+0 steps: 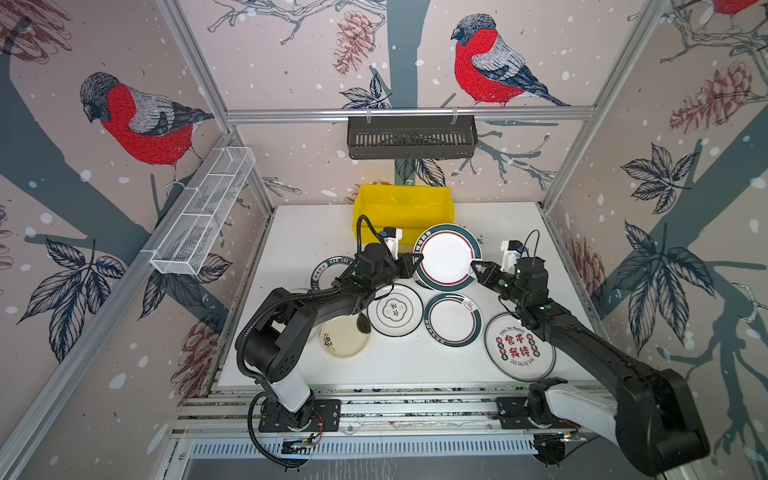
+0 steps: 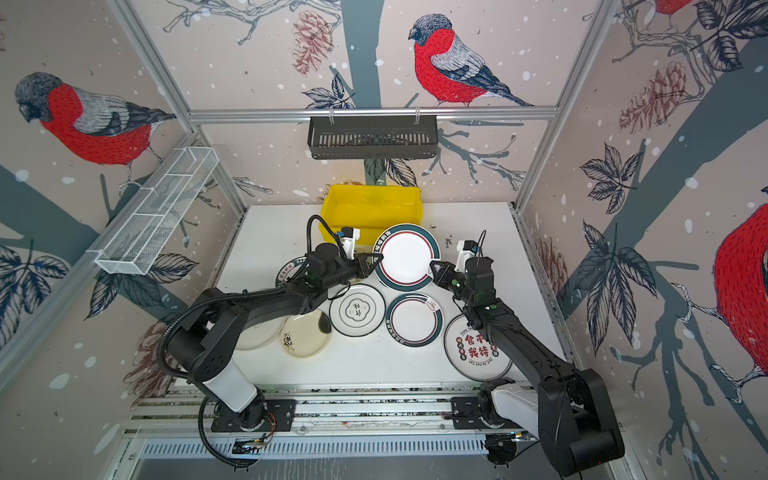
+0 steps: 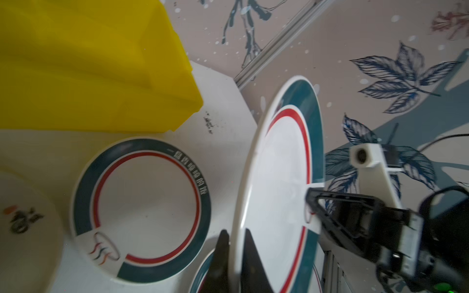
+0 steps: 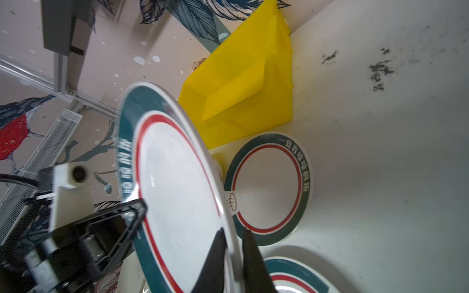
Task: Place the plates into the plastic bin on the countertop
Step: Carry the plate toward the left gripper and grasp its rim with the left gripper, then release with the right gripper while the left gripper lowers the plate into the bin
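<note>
countertop: white, speckled | walls: bird-print | left tool: clamps plate | right tool: grip unclear

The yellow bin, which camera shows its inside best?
The top views: both look down into the yellow bin through its open top. The wrist views show less of its inside, from the side.

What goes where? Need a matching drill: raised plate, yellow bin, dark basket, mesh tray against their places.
1 raised plate
2 yellow bin
3 dark basket
4 mesh tray

A hung high at the back
B mounted high on the left
C far edge of the countertop
D rim gripped by the left pincer

Pairs: 1-D, 2-C, 3-A, 4-B
</note>
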